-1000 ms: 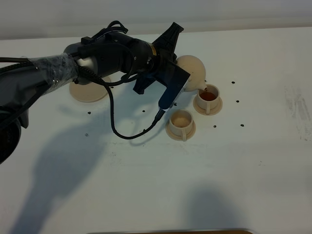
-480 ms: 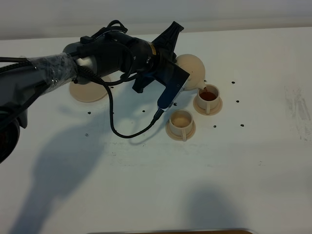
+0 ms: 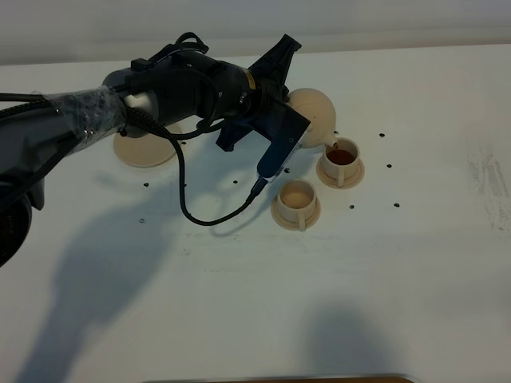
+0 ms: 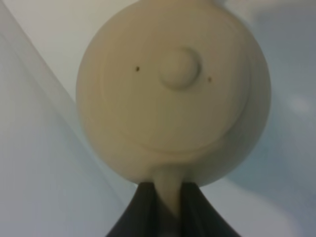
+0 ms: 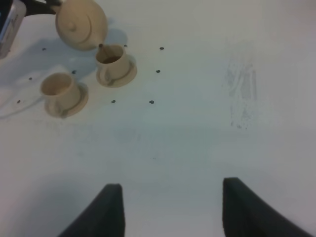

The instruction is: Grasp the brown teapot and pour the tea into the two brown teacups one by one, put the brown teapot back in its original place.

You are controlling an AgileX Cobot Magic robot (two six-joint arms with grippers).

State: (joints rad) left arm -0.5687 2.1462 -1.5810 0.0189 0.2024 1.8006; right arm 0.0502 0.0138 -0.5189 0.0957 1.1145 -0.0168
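The brown teapot [image 3: 315,112] hangs tilted in the air, its spout over the far teacup [image 3: 342,159], which holds dark tea. My left gripper [image 4: 170,197] is shut on the teapot's handle; the wrist view shows the lid and knob [image 4: 178,69]. The near teacup [image 3: 296,201] looks empty. The wide beige saucer [image 3: 146,147] lies at the left, bare. My right gripper [image 5: 170,207] is open and empty, well away from both cups [image 5: 114,63] [image 5: 61,93] and the teapot [image 5: 81,23].
The white table [image 3: 399,263] carries small dark dots around the cups. The left arm's black cable [image 3: 192,209] loops in the air above the table left of the near cup. A scuffed patch [image 3: 491,171] lies at the right.
Almost nothing has moved. The left arm keeps the teapot tilted over the far cup; the right arm is still.
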